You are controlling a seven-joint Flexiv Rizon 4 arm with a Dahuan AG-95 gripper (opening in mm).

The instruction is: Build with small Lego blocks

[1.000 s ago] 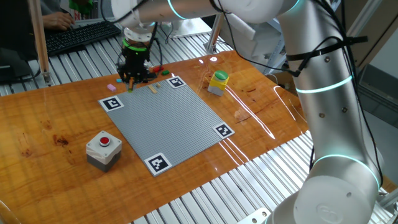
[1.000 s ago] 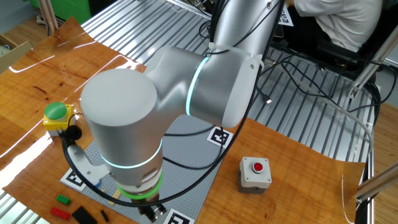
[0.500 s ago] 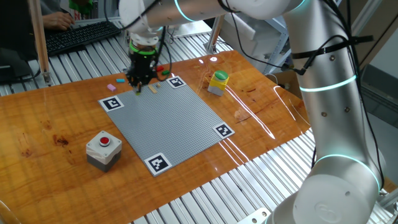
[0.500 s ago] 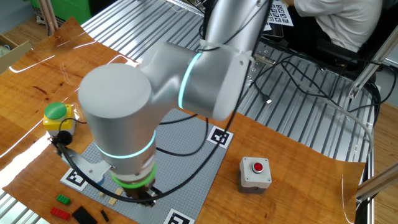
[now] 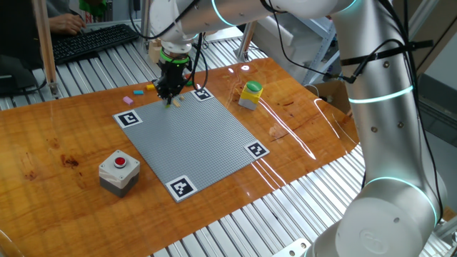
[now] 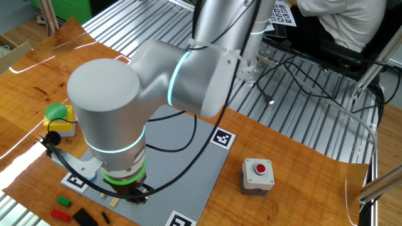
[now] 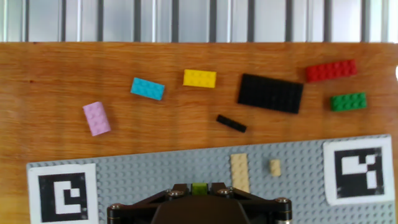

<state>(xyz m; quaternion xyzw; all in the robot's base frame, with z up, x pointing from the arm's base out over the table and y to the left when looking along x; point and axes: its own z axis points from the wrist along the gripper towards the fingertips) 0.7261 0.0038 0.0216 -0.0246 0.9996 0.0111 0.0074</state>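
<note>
Lego blocks (image 7: pixel 199 78) are scattered on the bench (image 7: pixel 56 74) beyond the baseplate (image 7: pixel 155 174), a green brick (image 7: pixel 199 188) is clamped in the end effector (image 7: pixel 199 194), and misaligned studs could prevent seating.

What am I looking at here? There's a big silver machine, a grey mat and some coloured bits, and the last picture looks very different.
The silver machine is a robot arm with jointed sections. At its tip sits a gripper, two small fingers that pinch things. Two pictures come from fixed cameras on different sides of the wooden table. The last one comes from a camera on the hand itself, looking down past the fingers.

On the table lies a grey studded baseplate with black-and-white marker squares at its corners. Beyond its edge lie loose Lego bricks: pink, blue, yellow, a large black plate, red and green. Two tan pieces already sit on the baseplate.

The gripper seems to pinch a small yellow-green brick just above the baseplate.
</note>
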